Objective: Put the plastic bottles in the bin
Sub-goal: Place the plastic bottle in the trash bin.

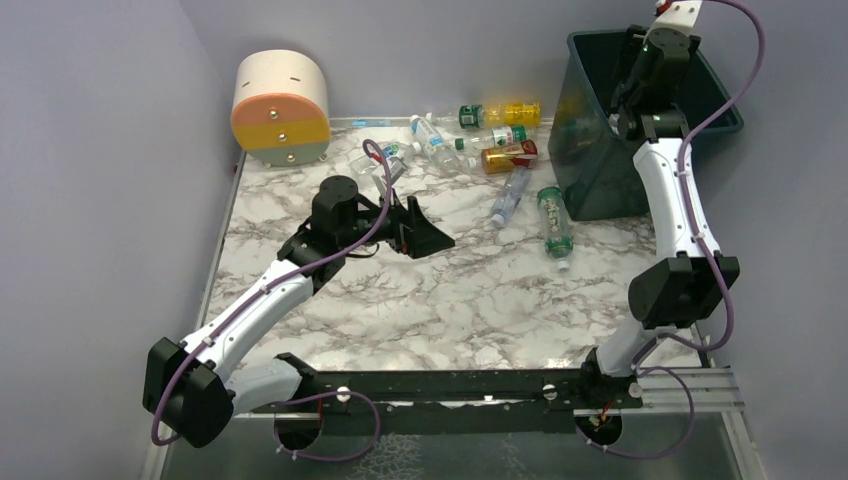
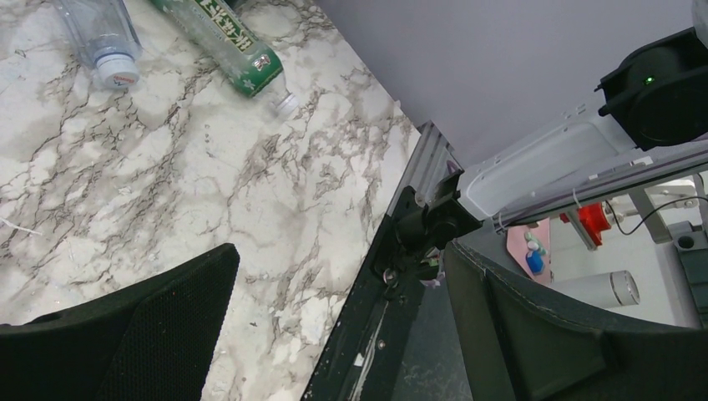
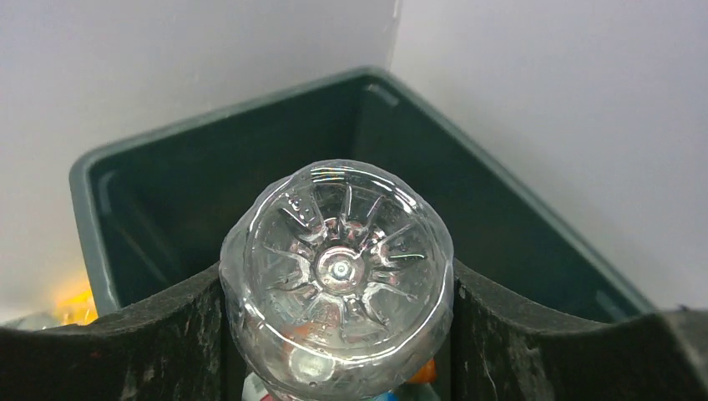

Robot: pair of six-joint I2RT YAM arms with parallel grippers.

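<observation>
My right gripper [image 1: 628, 95] hangs over the dark teal bin [image 1: 600, 175], shut on a clear plastic bottle [image 3: 338, 267]. In the right wrist view the bottle's ribbed base faces the camera, squeezed between both black fingers [image 3: 167, 334], with the bin's rim [image 3: 225, 113] and dark inside beyond it. Several bottles lie on the marble left of the bin: a yellow one [image 1: 510, 112], a red-labelled one [image 1: 510, 156], a blue-labelled one [image 1: 510, 195] and a green one [image 1: 556, 225]. My left gripper [image 1: 435, 232] is open and empty above mid-table. The left wrist view shows the green bottle [image 2: 225, 38] and a clear bottle [image 2: 100, 38] ahead of it.
A small round-topped chest of drawers in cream, orange, yellow and green stands at the back left corner. A black rail [image 1: 450, 385] runs along the near edge between the arm bases. Walls close in the left, the back and the right, behind the bin.
</observation>
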